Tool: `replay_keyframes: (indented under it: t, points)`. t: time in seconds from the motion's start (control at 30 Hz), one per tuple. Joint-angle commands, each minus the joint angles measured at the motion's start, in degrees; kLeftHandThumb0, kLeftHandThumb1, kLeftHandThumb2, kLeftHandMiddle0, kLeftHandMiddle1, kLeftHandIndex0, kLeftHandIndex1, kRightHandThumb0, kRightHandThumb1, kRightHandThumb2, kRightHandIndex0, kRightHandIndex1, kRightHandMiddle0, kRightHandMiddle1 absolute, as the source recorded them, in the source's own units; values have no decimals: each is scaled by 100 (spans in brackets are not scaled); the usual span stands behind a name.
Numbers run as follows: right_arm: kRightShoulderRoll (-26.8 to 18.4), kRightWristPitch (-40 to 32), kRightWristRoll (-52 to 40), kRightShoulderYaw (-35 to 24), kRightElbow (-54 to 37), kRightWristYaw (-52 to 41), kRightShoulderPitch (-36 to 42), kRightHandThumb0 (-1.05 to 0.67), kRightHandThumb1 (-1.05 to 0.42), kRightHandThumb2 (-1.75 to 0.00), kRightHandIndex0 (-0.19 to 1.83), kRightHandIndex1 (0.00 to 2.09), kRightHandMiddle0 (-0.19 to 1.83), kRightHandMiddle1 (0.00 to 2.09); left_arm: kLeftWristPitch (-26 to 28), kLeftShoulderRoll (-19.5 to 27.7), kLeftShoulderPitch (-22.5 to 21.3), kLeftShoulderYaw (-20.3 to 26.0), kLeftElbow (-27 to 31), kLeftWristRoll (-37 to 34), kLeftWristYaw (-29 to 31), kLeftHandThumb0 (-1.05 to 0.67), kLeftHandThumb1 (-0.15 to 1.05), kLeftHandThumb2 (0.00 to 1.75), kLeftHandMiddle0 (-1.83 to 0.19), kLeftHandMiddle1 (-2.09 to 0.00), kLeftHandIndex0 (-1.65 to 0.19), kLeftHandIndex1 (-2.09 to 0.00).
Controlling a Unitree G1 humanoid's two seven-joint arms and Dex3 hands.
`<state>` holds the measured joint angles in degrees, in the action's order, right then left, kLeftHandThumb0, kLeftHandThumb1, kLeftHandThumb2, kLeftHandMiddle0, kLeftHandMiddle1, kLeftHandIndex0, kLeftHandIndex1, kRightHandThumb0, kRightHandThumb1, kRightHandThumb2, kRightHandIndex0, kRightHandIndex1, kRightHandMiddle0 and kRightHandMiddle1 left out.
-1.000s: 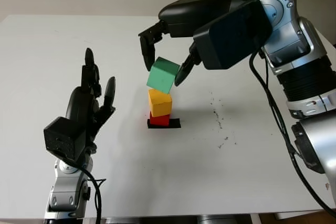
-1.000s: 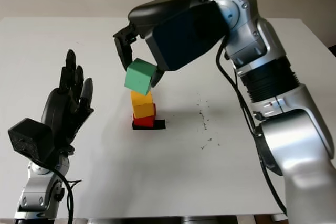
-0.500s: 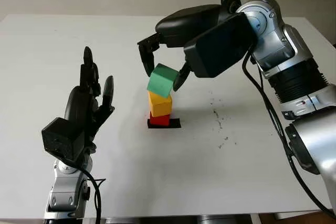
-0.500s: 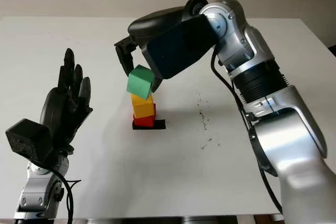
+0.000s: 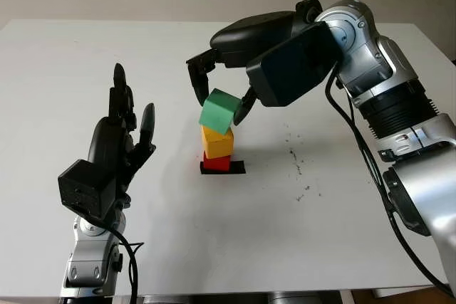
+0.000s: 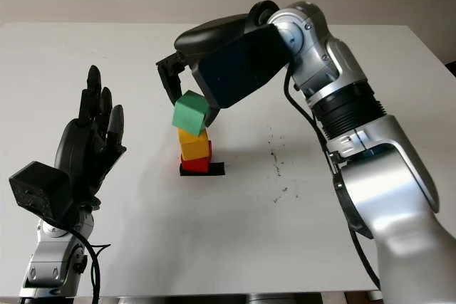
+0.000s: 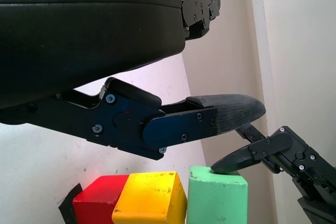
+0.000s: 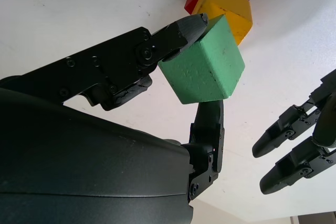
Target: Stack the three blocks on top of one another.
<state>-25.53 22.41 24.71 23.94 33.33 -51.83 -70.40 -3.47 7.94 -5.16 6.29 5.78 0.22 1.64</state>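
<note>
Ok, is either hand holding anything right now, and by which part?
The right hand pinches the green block by opposite side faces, tilted on the yellow block. The left hand is open, raised beside the stack.

My right arm [image 5: 385, 97] reaches in from the lower right, bends at the elbow, and extends across toward the middle of the table. Its forearm slants steeply up to the left, with the black shell of the right hand [image 5: 222, 97] pointing leftward. The fingers [image 8: 181, 30] curl downward and pinch the green block [image 5: 218, 111] from opposite sides, which I hold tilted. My left arm [image 5: 91, 265] rises from the lower left corner. The left hand [image 5: 117, 144] stands upright, palm facing the right arm, open and well apart from it.
</note>
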Motion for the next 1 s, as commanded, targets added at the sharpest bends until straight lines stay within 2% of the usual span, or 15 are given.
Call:
replay_keyframes:
  t: [0.0, 0.67, 0.73, 0.87, 0.97]
  points:
    - [12, 24, -1, -21, 25, 38, -202, -39, -98, -6, 22, 4, 28, 165, -83, -21, 25, -7, -6, 22, -29, -78, 105, 57, 18, -6, 19, -2]
    - [24, 35, -55, -18, 84, -62, -170, -41, -98, -5, 20, 4, 28, 164, -148, -35, 34, -49, -49, 83, -118, -78, 105, 57, 17, -6, 19, -4]
    - [30, -29, -65, -17, 90, -126, -170, -45, -96, -5, 19, 4, 25, 153, -129, -43, 32, -50, -38, 73, -117, -78, 105, 57, 16, -6, 19, -4]
    - [44, -105, -135, -48, 83, -222, -133, -52, -91, -5, 10, 3, 19, 104, -38, -77, 44, -46, -12, 23, -119, -78, 105, 56, 17, -5, 19, -4]
    - [51, -198, -145, -47, 21, -244, -119, -55, -89, -5, 6, 3, 15, 82, -80, -65, 37, -47, -39, 16, -94, -77, 105, 56, 17, -5, 19, -4]
